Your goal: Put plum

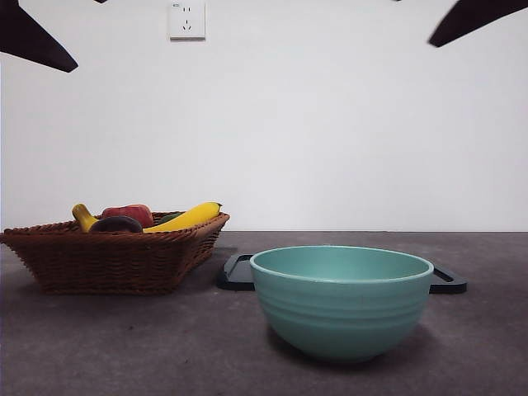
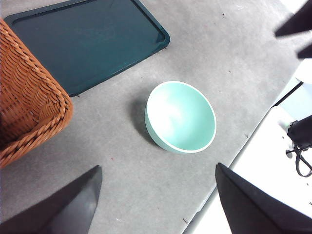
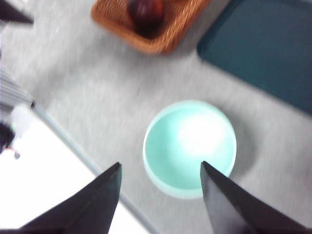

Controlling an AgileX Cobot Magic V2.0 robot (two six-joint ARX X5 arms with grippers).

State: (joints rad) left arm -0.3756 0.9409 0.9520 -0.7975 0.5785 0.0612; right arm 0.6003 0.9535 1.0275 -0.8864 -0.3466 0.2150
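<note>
The plum (image 1: pixel 115 223) is dark maroon and lies in the brown wicker basket (image 1: pixel 107 260) at the left, beside a red fruit (image 1: pixel 130 214) and a yellow banana (image 1: pixel 188 218). The plum also shows in the right wrist view (image 3: pixel 145 10), in the basket (image 3: pixel 165 36). My right gripper (image 3: pixel 160 164) is open and empty, high above the teal bowl (image 3: pixel 189 146). My left gripper (image 2: pixel 158 166) is open and empty, high above the table near the bowl (image 2: pixel 181 117). The plum is hidden in the left wrist view.
The empty teal bowl (image 1: pixel 341 301) stands at the front centre. A dark flat tray (image 1: pixel 238 273) lies behind it, also seen in the left wrist view (image 2: pixel 87 41). Black arm tips show at the top corners (image 1: pixel 33 37) (image 1: pixel 478 18). The table's edge runs near the bowl (image 2: pixel 229 165).
</note>
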